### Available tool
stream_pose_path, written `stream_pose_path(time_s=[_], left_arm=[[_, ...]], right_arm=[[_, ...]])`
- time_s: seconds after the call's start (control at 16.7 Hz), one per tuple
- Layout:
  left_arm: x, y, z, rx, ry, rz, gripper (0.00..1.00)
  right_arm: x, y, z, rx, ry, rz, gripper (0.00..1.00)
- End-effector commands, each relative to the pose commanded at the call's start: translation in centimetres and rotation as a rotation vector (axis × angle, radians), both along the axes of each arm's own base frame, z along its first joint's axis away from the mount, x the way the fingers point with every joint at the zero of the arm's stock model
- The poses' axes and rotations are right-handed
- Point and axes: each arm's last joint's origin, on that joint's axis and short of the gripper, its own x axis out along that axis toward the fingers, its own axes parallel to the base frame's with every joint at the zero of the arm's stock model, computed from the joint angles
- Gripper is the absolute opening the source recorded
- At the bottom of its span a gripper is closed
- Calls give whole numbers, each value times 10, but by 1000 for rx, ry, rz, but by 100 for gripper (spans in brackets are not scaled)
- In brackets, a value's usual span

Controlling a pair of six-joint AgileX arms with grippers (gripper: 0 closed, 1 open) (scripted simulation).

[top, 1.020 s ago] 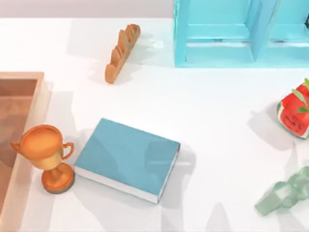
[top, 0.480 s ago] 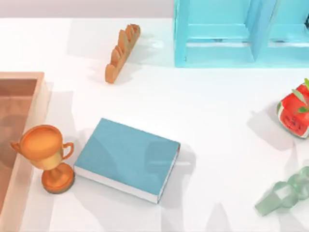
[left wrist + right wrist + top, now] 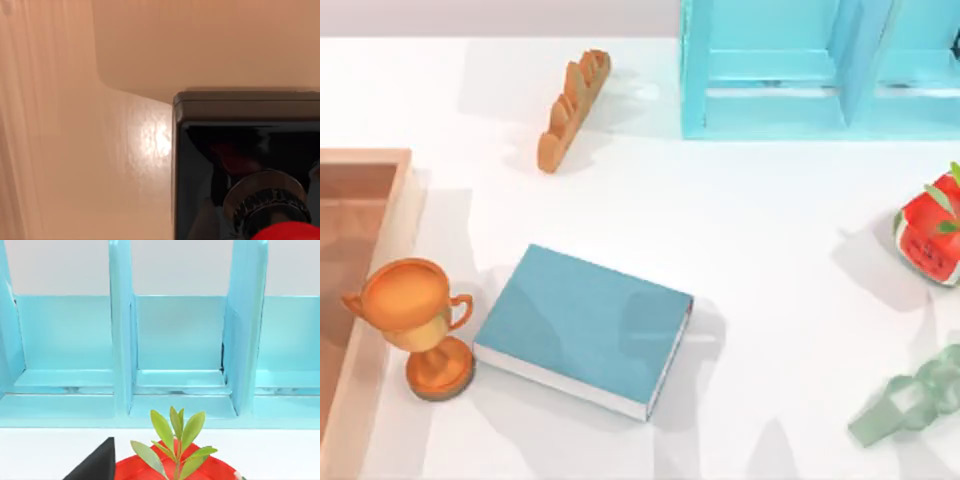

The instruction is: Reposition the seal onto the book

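The book (image 3: 582,328), a thick teal-blue hardcover with white page edges, lies flat and closed on the white table, left of centre toward the front. The seal (image 3: 240,150) appears close up in the left wrist view. Its glossy black square block rests on a tan wooden surface (image 3: 100,150), and a silver collar and the red knob (image 3: 290,232) show at the picture's edge. A black wedge of my right gripper (image 3: 95,462) juts into the right wrist view, which looks at the shelf unit.
An orange trophy (image 3: 415,320) stands just left of the book, beside a wooden tray (image 3: 390,200) at the left edge. A bread loaf (image 3: 572,108) lies at the back. A light-blue shelf unit (image 3: 800,70) sits back right, with a red leafy fruit cube (image 3: 930,235) and a green glass piece (image 3: 910,400) at the right.
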Motion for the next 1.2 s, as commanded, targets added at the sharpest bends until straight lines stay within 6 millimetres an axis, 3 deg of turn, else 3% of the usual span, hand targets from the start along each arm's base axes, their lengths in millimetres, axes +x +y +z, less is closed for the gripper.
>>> stream_pose_path(time_s=[0.36,0.6,0.9,1.02,1.2], left_arm=[[6,-11,10,1,-1,1,0],[20,-60,59,0,5,2,0],[6,-134,132,2,15,-3,0],[-2,-149,148,1,2,-3,0],[-3,-151,150,0,-1,-3,0]], right_arm=[[0,0,0,0,0,0,100],[0,0,0,0,0,0,100],[0,0,0,0,0,0,100],[0,0,0,0,0,0,100],[0,0,0,0,0,0,100]])
